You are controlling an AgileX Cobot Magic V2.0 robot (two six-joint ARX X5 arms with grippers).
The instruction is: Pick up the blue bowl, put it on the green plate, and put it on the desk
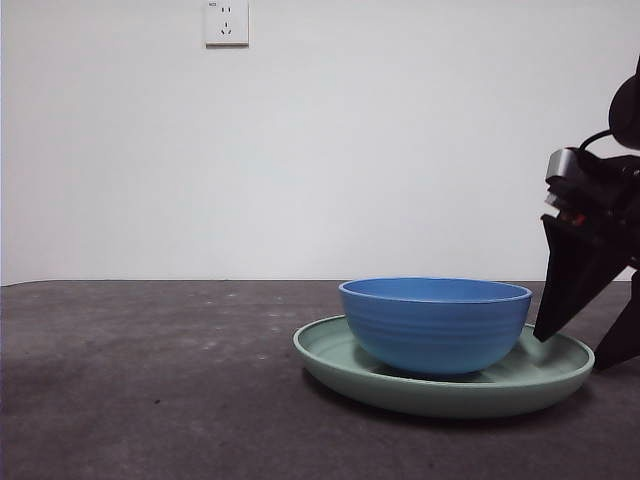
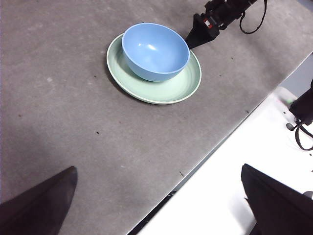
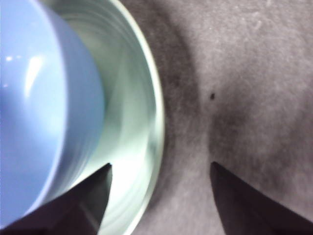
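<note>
Blue bowl sits inside plate on desk. Right gripper spread wide, empty, straddling plate's rim. Left gripper spread, empty, well apart from plate.

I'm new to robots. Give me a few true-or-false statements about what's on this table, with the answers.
1. The blue bowl sits on the green plate. True.
2. The right gripper holds the bowl. False: its jaws are open, astride the plate's rim.
3. The plate is stacked inside the bowl. False: the bowl is in the plate.
4. The left gripper is far from the plate, open. True.
5. The bowl is tipped over. False: it stands upright.
</note>
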